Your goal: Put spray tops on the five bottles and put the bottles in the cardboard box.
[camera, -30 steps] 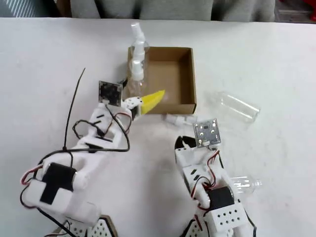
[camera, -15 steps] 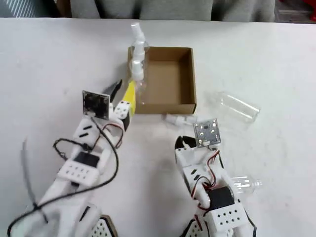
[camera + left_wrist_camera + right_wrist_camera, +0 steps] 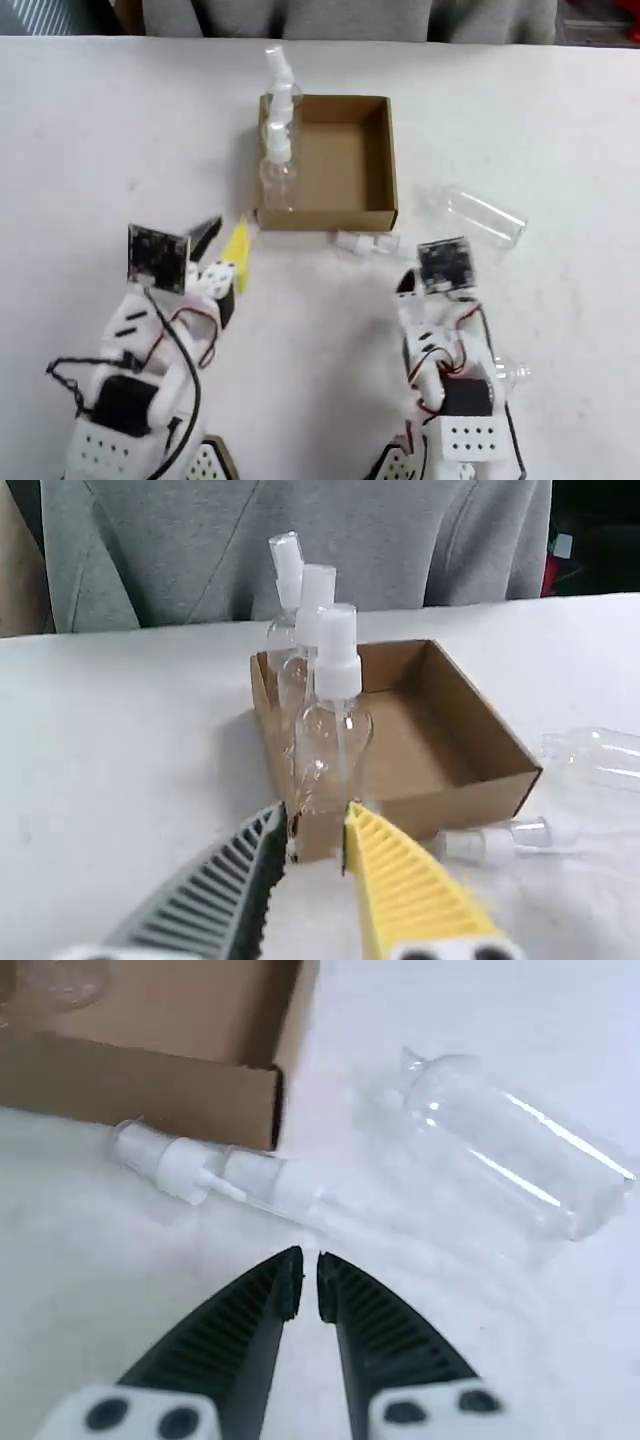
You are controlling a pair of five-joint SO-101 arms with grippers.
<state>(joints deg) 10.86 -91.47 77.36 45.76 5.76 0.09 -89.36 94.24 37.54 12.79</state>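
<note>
The cardboard box [image 3: 378, 160] [image 3: 480, 750] sits at mid-table. Three clear bottles with white spray tops [image 3: 277, 150] [image 3: 335, 715] stand in a row along its left wall. My left gripper [image 3: 222, 240] [image 3: 315, 835] is just short of the box's near left corner, open and holding nothing. Two loose spray tops [image 3: 363, 242] [image 3: 200, 1172] lie on the table against the box's front wall. An uncapped bottle [image 3: 485, 217] [image 3: 520, 1160] lies to the right of the box. My right gripper [image 3: 405, 283] [image 3: 308, 1285] is shut and empty, a short way before the spray tops.
Another clear bottle [image 3: 508, 373] lies beside the right arm's base. The white table [image 3: 560, 120] has open room at the left, the far right and behind the box. A person in grey sits behind the table's far edge.
My left gripper has drawn back out of the box toward the near side, leaving the nearest capped bottle standing inside. The right arm has shifted a little to the right.
</note>
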